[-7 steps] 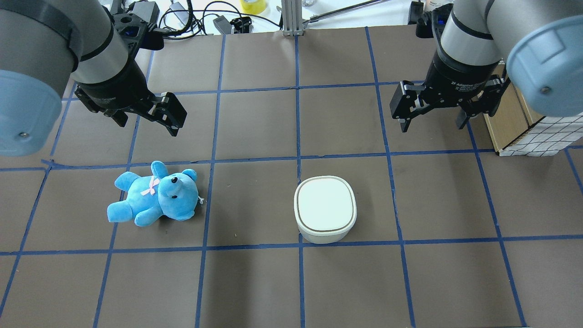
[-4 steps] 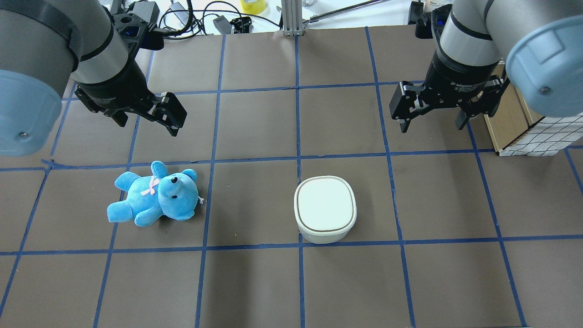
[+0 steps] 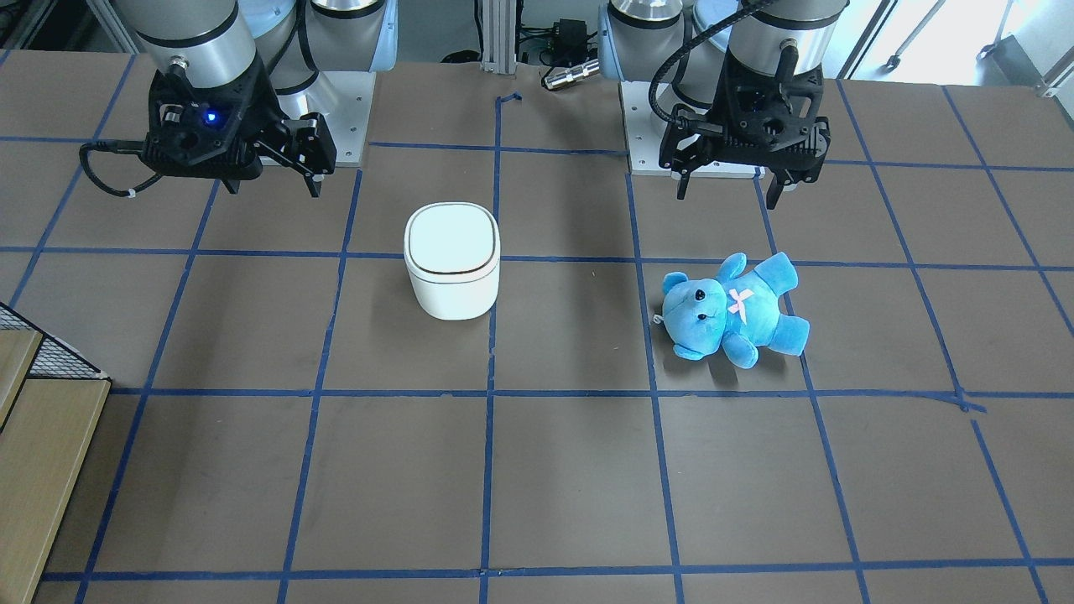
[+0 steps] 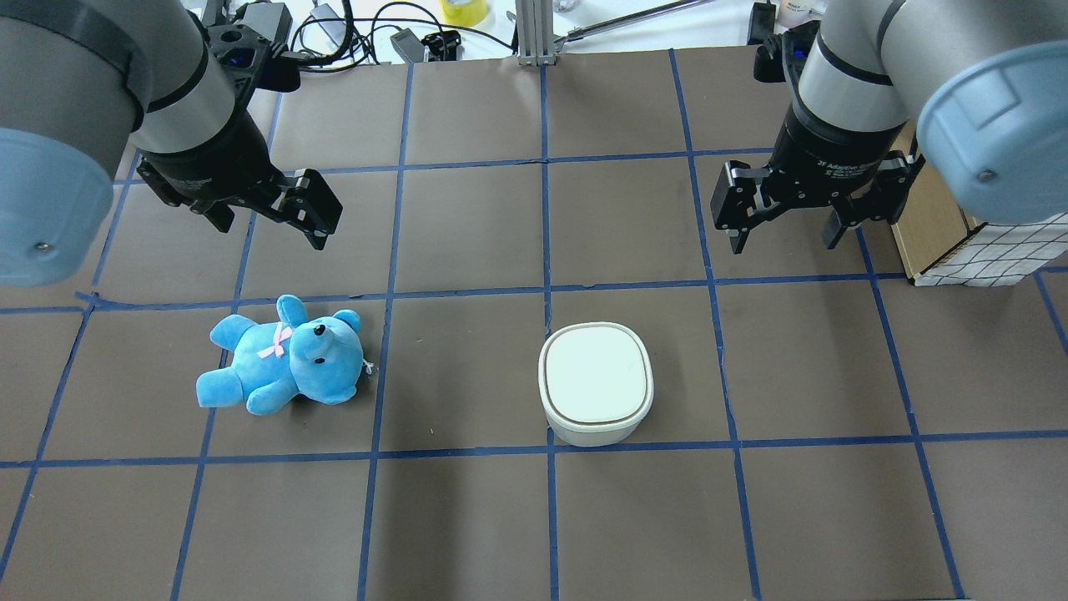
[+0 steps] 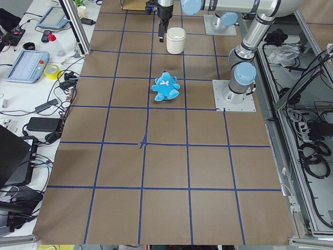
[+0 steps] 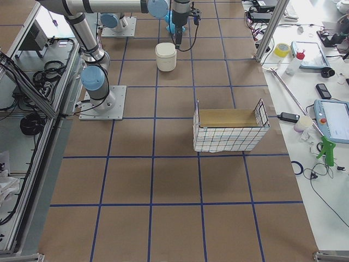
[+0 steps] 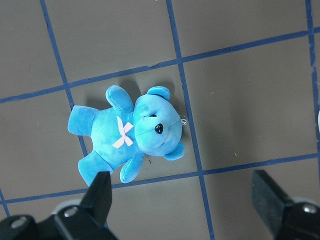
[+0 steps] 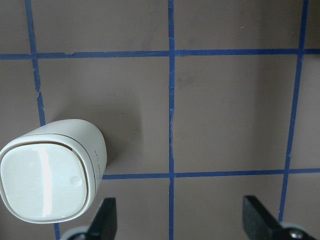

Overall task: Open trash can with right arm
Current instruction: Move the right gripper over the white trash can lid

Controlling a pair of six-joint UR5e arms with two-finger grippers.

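White plastic with its lid down flat, the trash can (image 3: 451, 277) stands upright near the middle of the brown table (image 3: 570, 470), seen from across. Off to its side the right pincer (image 3: 270, 183), blue light glowing, hangs clear of it, jaws spread wide with nothing between them. The left pincer (image 3: 726, 195) hangs just as wide and empty near a blue teddy bear (image 3: 730, 310) lying face up. From overhead, can and right pincer sit well apart. Both side views are too small to judge the jaws, I think. On the right wrist camera the can shows at lower left, lid shut, outside the two fingers (image 8: 106, 220). The left wrist camera looks down on the bear.
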